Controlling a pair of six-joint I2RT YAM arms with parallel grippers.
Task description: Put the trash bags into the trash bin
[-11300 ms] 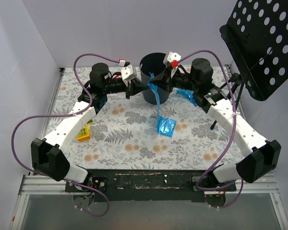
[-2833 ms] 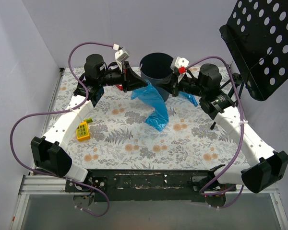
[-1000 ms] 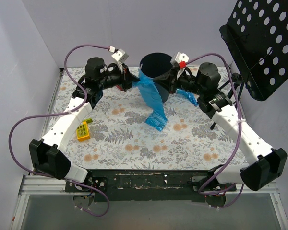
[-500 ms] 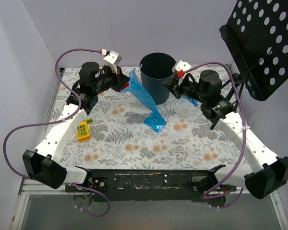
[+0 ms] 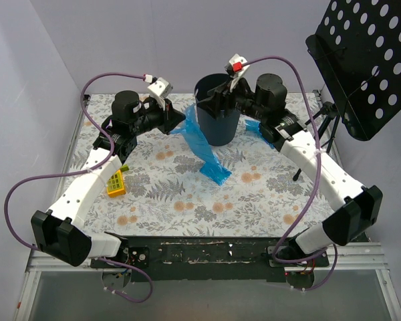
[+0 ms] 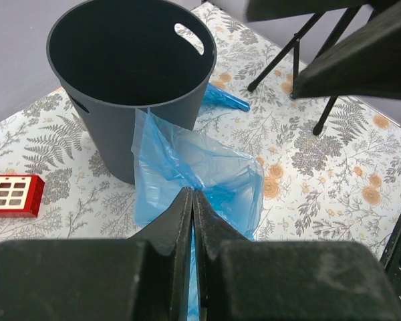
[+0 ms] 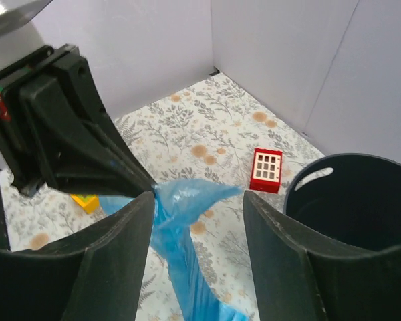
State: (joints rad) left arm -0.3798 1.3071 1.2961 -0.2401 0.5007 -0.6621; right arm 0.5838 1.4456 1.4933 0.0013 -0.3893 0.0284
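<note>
The spread trash bag (image 5: 204,147), a thin crinkly sheet of translucent bright-blue film, hangs outside the trash bin (image 5: 220,130). Its upper corner is lifted beside the bin's left-front wall and its lower end trails onto the table in front. The bin is a dark navy-grey round plastic bucket, slightly tapered and smooth-walled, with a slot handle cut near the rim. It stands upright and its inside looks dark and bare.

The left gripper (image 6: 192,195) has its 2 black fingers pressed together on a bunched fold of that film, no gap showing between them. The right gripper (image 7: 199,197) stands wide apart above the bin's rim and holds nothing. The pinched tip of the film shows in its gap, and whether it brushes a finger I cannot tell.

1 second ago both grippers held the sheet against the bin's front. Half a second ago the right one sat closed beside the bin's right wall. Now it reaches over the mouth with its jaws spread, and only the left keeps the film.

A folded trash bag (image 5: 262,132) of the same blue film lies just right of the bin. A red-and-white gridded tile (image 7: 266,170) lies left of the bin, a small yellow block (image 5: 115,182) lies well apart to the left on the floral tablecloth (image 5: 174,200), and a black perforated music stand (image 5: 367,60) rises at the right.
</note>
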